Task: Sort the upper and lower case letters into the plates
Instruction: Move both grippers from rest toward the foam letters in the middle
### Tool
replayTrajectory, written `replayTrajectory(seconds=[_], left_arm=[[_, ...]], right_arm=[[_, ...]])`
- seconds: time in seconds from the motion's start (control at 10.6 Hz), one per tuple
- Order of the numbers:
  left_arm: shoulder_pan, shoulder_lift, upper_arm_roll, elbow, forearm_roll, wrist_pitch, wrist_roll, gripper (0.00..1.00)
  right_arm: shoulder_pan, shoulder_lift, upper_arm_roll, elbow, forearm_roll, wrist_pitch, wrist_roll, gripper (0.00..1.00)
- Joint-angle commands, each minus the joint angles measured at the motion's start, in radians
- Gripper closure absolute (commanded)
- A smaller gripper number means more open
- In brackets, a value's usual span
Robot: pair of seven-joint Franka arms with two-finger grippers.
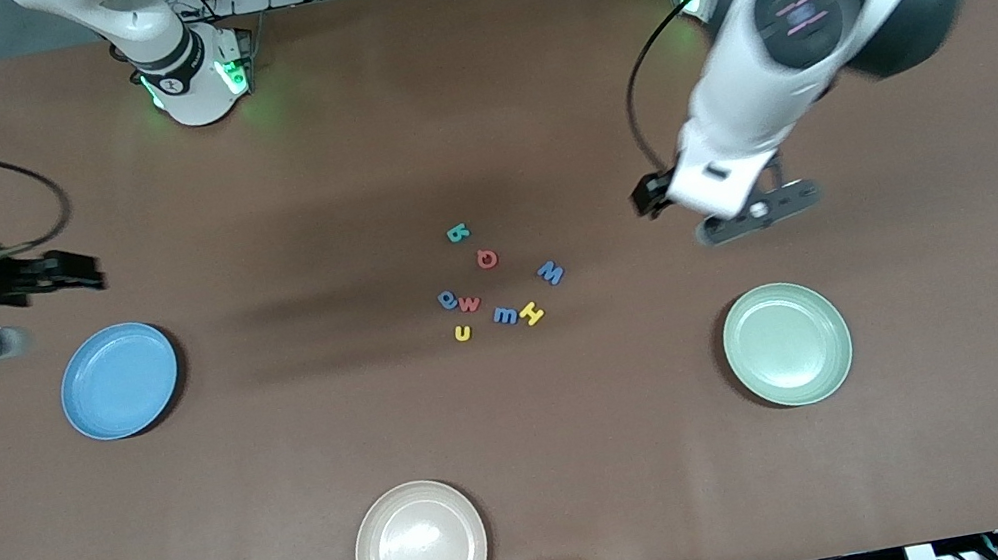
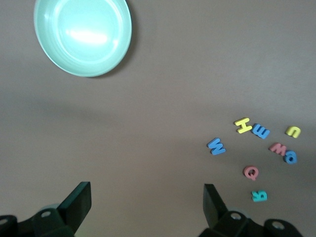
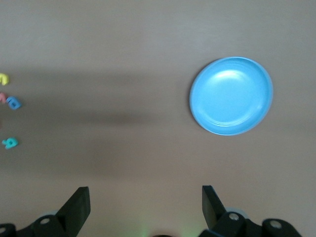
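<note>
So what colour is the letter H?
The letter H is yellow, clearest in the left wrist view.

My brown table [image 1: 473, 122] carries eight foam letters [image 1: 496, 286] clustered mid-table, a blue plate [image 1: 119, 380], a mint plate [image 1: 786, 343] and a beige plate [image 1: 422, 550].

eight letters [image 1: 500, 285] lie clustered at the table's [image 1: 532, 477] middle, none on a plate. the blue plate [image 1: 119, 380] sits toward the right arm's end, the green plate [image 1: 786, 343] toward the left arm's end, a little nearer the camera. a beige plate [image 1: 421, 550] lies nearest the camera. the right gripper [image 1: 80, 272] hangs over bare table by the blue plate; the left gripper [image 1: 652, 194] hangs over bare table between letters and green plate, both empty.
</note>
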Motion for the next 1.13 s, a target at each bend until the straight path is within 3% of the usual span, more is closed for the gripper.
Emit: replayTrajectory(seconds=[0.0,0.19,0.38,0.66,0.85,1.03], left_arm=[[-0.064,0.070,0.002,-0.039,0.042,0.110,-0.192,0.00],[-0.113,0.168,0.002,-0.039,0.042,0.216,-0.336,0.00],[-0.154,0.268,0.003,-0.039,0.051,0.342,-0.477,0.00],[-0.194,0.387,0.003,-0.039,0.170,0.471,-0.634,0.00],[-0.204,0.409,0.002,-0.047,0.175,0.497,-0.660,0.00],[-0.210,0.399,0.002,-0.113,0.175,0.537,-0.669,0.00]], right_arm=[[0.095,0.058,-0.003,0.009,0.025,0.002,-0.005,0.00],[0.184,0.127,-0.004,0.010,0.079,0.055,0.020,0.00],[0.271,0.200,-0.003,0.015,0.079,0.158,0.103,0.00],[0.303,0.311,-0.003,0.031,0.090,0.254,0.197,0.00],[0.306,0.343,-0.004,0.032,0.159,0.290,0.229,0.00],[0.295,0.379,-0.004,0.030,0.157,0.320,0.234,0.00]])
